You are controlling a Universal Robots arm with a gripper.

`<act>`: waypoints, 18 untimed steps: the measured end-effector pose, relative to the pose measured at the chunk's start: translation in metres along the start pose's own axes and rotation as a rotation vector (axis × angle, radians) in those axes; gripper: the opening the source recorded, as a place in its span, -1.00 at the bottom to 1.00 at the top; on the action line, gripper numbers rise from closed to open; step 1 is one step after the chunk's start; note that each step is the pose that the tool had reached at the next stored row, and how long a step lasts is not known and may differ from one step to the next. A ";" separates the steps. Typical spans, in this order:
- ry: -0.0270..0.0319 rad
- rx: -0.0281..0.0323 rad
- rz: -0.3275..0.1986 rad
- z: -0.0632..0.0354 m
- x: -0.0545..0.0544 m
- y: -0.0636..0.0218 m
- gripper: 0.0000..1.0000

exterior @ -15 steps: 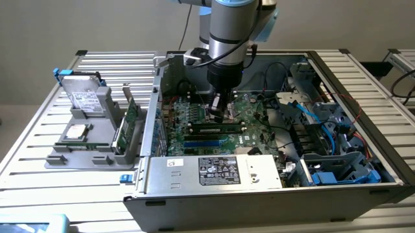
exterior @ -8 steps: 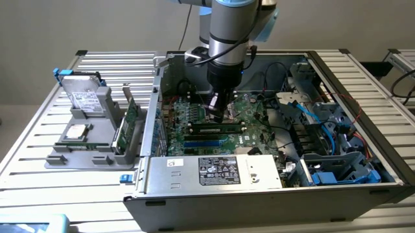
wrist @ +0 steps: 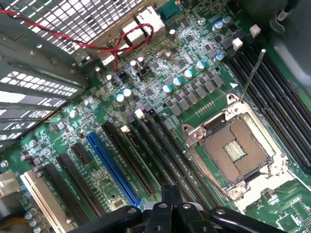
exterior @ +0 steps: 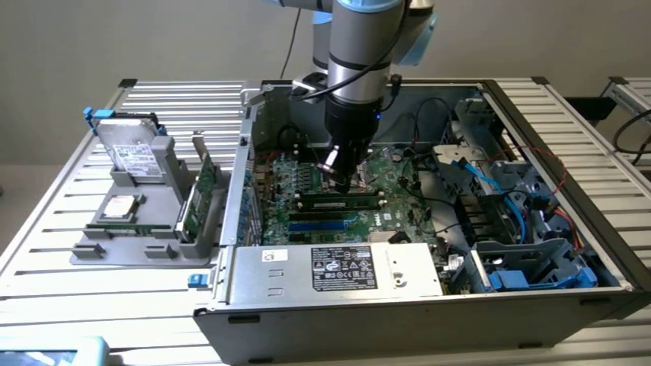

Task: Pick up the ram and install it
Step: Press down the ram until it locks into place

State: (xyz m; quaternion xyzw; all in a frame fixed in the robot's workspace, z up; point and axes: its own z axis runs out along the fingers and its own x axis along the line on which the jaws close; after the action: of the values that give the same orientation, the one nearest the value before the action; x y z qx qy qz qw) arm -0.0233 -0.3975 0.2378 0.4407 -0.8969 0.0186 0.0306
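Hovering end effector (exterior: 339, 169), closed, above motherboard (wrist: 194, 87)

Ram (exterior: 341, 203): one long, narrow green strip with a row of dark chips. It stands on edge, level, in a motherboard (exterior: 305, 183) slot (a pale clip at each end) and runs crosswise near the middle of the open case (exterior: 407, 320).
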 end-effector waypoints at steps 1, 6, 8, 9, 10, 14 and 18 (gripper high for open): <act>-0.0006 0.0004 0.012 0.0002 0.000 0.0000 -0.79; -0.0082 0.0138 0.065 0.0008 0.000 0.0000 -0.79; -0.0101 0.0241 0.079 0.0008 0.000 0.0000 -0.79; -0.0110 0.0276 0.088 0.0007 0.000 0.0000 -0.79; -0.0116 0.0298 0.098 0.0007 0.000 0.0000 -0.79; -0.0129 0.0320 0.143 0.0007 0.000 0.0000 -0.79; -0.0135 0.0310 0.196 0.0007 0.000 0.0000 -0.79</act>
State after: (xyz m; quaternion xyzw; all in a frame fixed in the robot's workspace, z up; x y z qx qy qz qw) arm -0.0233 -0.3975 0.2371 0.3513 -0.9356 0.0324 0.0158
